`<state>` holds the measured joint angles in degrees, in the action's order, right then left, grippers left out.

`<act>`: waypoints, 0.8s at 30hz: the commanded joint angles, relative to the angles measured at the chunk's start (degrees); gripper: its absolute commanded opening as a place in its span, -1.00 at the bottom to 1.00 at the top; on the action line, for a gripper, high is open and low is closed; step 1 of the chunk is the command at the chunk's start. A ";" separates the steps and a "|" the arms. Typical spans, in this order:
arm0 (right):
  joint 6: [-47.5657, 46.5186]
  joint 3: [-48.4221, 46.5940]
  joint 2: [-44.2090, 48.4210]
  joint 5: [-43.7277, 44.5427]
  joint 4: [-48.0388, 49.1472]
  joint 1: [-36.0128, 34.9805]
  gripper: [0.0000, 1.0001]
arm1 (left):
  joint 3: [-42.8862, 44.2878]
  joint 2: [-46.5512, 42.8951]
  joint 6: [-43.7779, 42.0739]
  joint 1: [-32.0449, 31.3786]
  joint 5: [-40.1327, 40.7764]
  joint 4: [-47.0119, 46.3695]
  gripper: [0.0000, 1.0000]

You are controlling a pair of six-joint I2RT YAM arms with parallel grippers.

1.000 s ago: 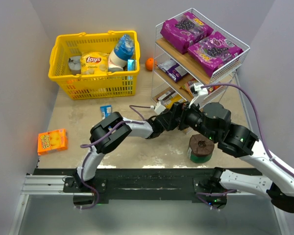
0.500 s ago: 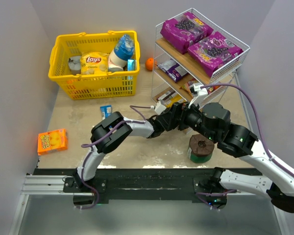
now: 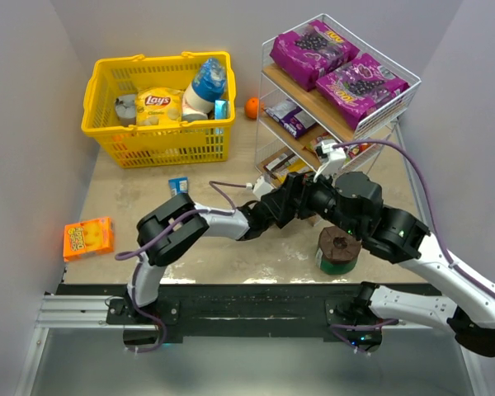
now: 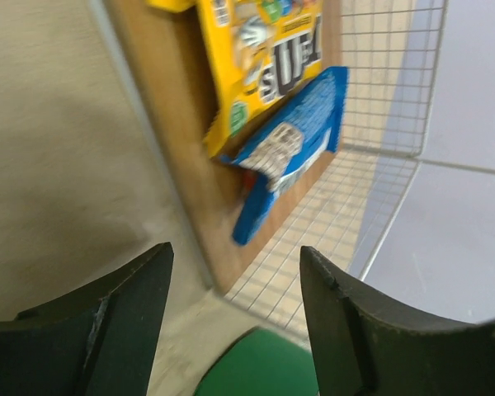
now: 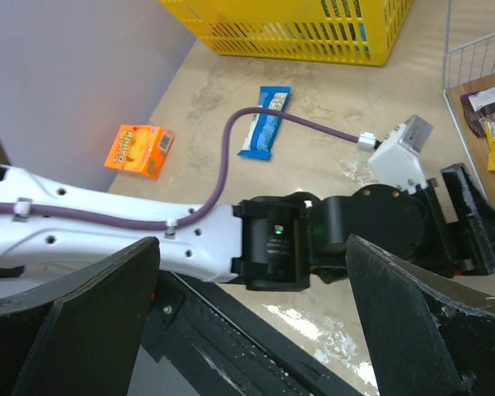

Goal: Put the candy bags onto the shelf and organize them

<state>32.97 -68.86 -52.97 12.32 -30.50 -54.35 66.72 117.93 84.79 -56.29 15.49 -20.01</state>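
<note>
Left gripper (image 4: pixel 233 257) had backed off, released and empty; one glossy blue candy packet (image 4: pixel 289 153) and one yellow packet (image 4: pixel 260 49) lay at twelve o'clock.

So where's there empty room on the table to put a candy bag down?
Widest bare patch: the table between the yellow basket, the orange box and the blue packet. A smaller gap: between basket and shelf, by the orange fruit. Crowded: in front of the shelf's bottom tier, where left arm, right arm and the round tin sit.
</note>
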 commanded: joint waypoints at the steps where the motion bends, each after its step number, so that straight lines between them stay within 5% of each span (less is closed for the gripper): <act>1: 0.16 -1.89 -1.34 0.52 -0.09 0.12 0.98 | -6.85 -8.74 -2.35 -0.13 2.44 1.03 0.40; 6: 0.43 -1.98 -4.24 0.25 1.14 0.12 0.97 | -22.38 -20.00 -4.28 -0.05 7.44 -6.44 0.54; 11: 0.69 -2.07 -8.19 -0.45 3.95 0.12 0.97 | -29.79 -33.10 -6.75 1.71 15.27 -0.04 0.59; 17: 0.69 -3.30 -16.80 -2.56 7.56 0.03 0.93 | -46.66 -45.67 -3.94 15.05 4.56 -2.83 0.58; 24: 1.22 -5.93 -26.30 -5.37 12.13 0.12 0.90 | -56.33 -58.85 -2.70 23.75 6.31 4.27 0.58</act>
<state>33.56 -70.72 -76.47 9.17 -23.55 -54.33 12.82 64.97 81.30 -35.79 20.78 -18.15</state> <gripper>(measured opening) 0.955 0.793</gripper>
